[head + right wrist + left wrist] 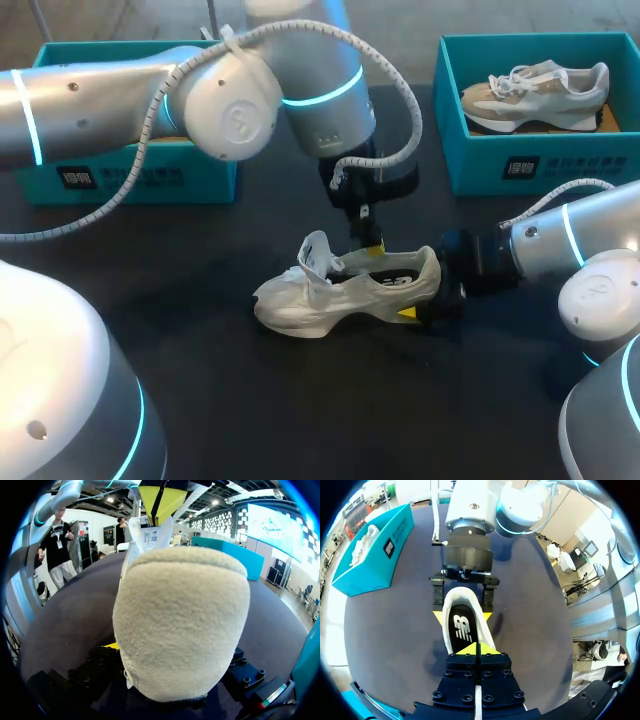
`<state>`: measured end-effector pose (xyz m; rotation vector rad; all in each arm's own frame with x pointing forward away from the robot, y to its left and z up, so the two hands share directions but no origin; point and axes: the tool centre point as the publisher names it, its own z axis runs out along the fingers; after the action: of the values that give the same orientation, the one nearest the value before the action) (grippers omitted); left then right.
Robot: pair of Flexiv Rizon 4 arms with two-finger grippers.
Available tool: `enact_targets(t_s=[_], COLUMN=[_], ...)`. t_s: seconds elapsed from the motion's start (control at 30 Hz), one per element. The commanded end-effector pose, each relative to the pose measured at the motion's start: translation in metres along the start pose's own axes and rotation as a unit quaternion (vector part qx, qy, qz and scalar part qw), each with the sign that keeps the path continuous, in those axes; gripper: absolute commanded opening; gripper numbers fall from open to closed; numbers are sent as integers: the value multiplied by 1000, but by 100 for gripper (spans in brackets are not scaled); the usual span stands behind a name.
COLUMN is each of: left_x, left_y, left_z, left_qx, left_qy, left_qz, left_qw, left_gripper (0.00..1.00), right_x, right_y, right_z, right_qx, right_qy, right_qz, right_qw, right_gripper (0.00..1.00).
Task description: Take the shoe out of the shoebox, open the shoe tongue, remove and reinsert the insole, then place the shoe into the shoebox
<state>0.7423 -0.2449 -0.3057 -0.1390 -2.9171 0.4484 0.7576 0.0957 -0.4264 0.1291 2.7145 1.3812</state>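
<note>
Shoe [345,292] lies mid-counter [300,420], heel toward 3 o'clock, clamped in my right claw [462,615]. My left claw [476,649] pinches the insole [465,627] at its heel edge. It's likely light, floppy foam, so hold it near the edge.

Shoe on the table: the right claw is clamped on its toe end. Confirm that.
Not quite. The right claw is clamped on the heel end of the shoe on the table, not its toe end, which points away from the claw. The head view shows this.
</note>
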Motion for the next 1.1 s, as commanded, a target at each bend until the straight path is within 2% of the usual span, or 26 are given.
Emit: enact_targets(t_s=[0.03,0.4,0.77,1.1], left_x=[-6,-9,-10,-1], left_y=[-3,-5,3,12], left_z=[12,38,58,65], left_qx=[-9,-20,-35,-27], left_qy=[6,18,27,28], left_qz=[5,36,44,42], left_qw=[1000,999,998,998], left_gripper=[0,0,0,0], right_x=[0,0,0,0], right_y=[-1,-1,-1,-1], right_z=[2,2,2,2], right_qx=[2,2,2,2], right_qy=[0,0,0,0], right_qz=[0,0,0,0], right_qw=[1000,1000,1000,1000], right_gripper=[0,0,0,0])
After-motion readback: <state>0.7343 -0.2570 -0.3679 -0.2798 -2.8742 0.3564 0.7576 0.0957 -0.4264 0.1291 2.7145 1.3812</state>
